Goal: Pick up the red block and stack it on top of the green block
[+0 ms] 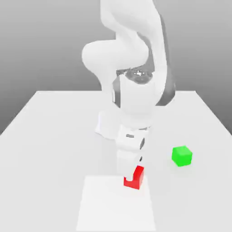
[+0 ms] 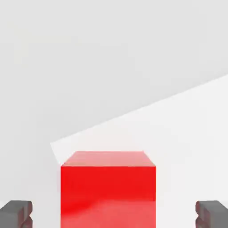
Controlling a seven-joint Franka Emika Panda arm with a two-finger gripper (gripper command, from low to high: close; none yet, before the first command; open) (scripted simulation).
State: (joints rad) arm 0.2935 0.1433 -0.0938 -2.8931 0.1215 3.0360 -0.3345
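Reaches down to the red block [image 1: 139,178] with the white two-finger gripper [image 2: 114,214], jaws spread wide. Has one dark fingertip [image 2: 16,214] on either side of the red block, each apart from its faces, pinching nothing. Keeps the red block down on the pale table [image 1: 54,145], at a corner of the white square patch [image 1: 115,206]. Leaves the green block [image 1: 182,156] on the table, well apart from the red block, toward the exterior view's right and farther back.

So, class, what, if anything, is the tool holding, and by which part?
Nothing is held: the tool stands open, with space either side of the red block.
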